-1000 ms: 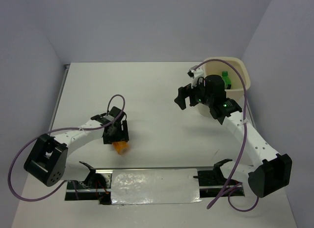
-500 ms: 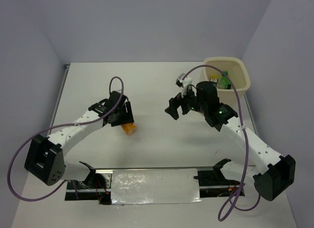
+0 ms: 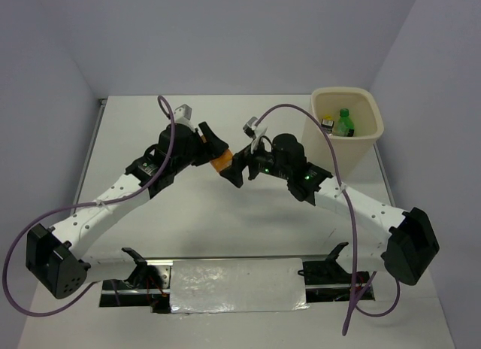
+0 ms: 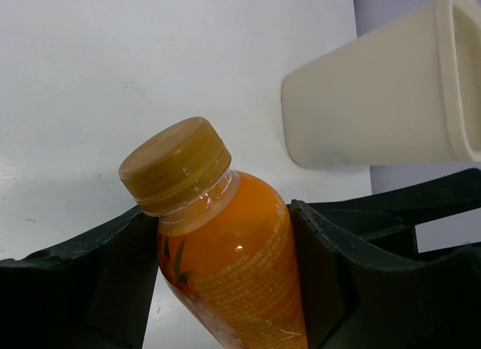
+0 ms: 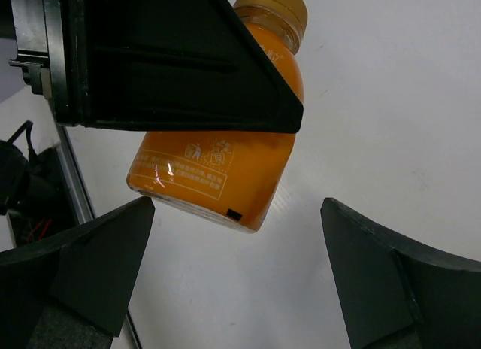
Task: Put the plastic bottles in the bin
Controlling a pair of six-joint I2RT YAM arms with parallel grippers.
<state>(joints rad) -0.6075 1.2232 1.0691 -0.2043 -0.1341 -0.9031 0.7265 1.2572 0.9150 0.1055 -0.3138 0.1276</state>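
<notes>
One orange bottle now aloft.

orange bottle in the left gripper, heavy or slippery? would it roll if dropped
Probably heavy for its size: the orange bottle looks full to the neck. Its glossy rounded wall could slip in the left gripper, which pinches it below the shoulder. Set down on its side, it would likely roll.

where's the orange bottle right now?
Top view: the orange bottle is mid-table, clamped in the left gripper, with the open right gripper just to its right; the bin stands at the far right corner.
</notes>
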